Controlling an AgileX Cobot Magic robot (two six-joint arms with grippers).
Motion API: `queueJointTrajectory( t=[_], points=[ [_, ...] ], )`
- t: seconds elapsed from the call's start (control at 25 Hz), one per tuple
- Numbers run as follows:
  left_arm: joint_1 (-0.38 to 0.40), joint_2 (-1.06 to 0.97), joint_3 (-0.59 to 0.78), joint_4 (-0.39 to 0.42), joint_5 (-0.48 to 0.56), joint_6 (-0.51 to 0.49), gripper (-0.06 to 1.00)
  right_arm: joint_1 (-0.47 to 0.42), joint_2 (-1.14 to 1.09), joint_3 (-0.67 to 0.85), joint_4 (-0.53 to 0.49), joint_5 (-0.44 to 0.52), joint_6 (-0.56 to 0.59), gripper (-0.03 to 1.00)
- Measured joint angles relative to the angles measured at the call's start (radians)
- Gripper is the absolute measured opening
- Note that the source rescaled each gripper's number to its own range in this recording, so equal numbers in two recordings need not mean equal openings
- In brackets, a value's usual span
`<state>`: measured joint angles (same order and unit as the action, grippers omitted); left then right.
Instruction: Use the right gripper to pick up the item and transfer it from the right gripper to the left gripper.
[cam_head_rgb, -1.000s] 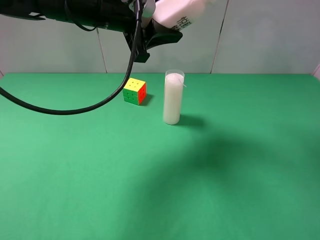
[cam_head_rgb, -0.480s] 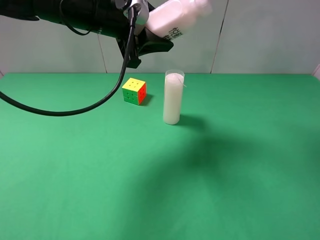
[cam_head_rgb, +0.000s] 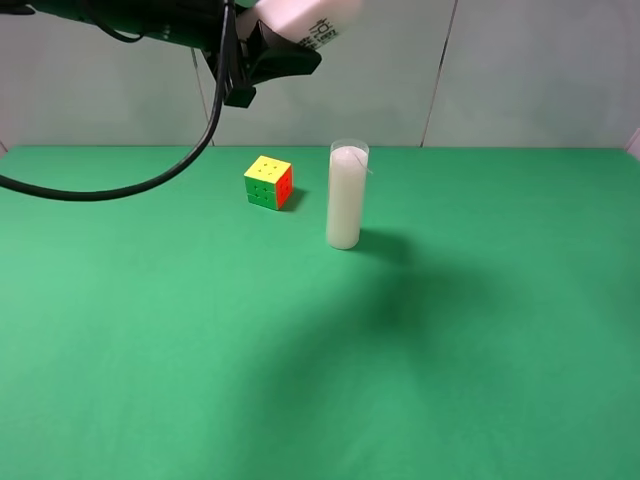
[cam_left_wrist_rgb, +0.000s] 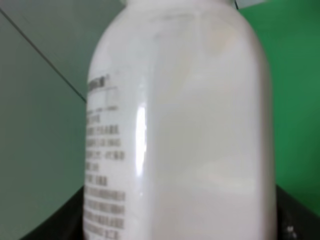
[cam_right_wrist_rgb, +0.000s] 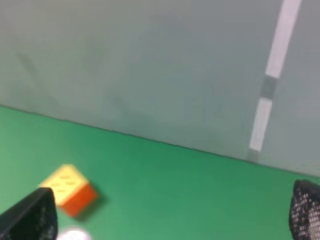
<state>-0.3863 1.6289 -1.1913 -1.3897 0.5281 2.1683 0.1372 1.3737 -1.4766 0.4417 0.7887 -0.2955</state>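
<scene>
The item (cam_head_rgb: 305, 18), a small white bottle with dark print, is high above the table at the top of the exterior high view, tilted, with my left gripper (cam_head_rgb: 285, 45) shut on it. It fills the left wrist view as the item (cam_left_wrist_rgb: 180, 130), with black fingers (cam_left_wrist_rgb: 55, 222) at its base. My right gripper (cam_right_wrist_rgb: 168, 214) stands open with nothing between its wide-apart fingertips (cam_right_wrist_rgb: 30, 217). It faces the back wall and does not show in the exterior high view.
A coloured puzzle cube (cam_head_rgb: 268, 182) and a tall white candle in clear glass (cam_head_rgb: 346, 195) stand at the back middle of the green table (cam_head_rgb: 480, 350). The puzzle cube (cam_right_wrist_rgb: 67, 192) also shows in the right wrist view. A loose black cable (cam_head_rgb: 150, 185) hangs from the left arm.
My left arm has carried the bottle to the left and slightly upward, and the cable swung with it. The cube and candle have not moved.
</scene>
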Motion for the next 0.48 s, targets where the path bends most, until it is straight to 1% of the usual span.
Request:
queueJointTrajectory(
  t=[0.16, 0.32, 0.4, 0.48],
  points=[
    [0.000, 0.000, 0.000, 0.000, 0.000, -0.010, 0.00, -0.064, 0.000, 0.000, -0.167, 0.034, 0.115, 1.00],
    [0.000, 0.000, 0.000, 0.000, 0.000, -0.025, 0.00, -0.109, -0.001, 0.000, -0.310, 0.084, 0.198, 1.00],
    [0.000, 0.000, 0.000, 0.000, 0.000, -0.037, 0.00, -0.118, -0.012, 0.006, -0.364, 0.113, 0.229, 1.00],
    [0.000, 0.000, 0.000, -0.003, 0.000, -0.042, 0.00, -0.122, -0.049, 0.046, -0.394, 0.114, 0.250, 1.00]
  ],
)
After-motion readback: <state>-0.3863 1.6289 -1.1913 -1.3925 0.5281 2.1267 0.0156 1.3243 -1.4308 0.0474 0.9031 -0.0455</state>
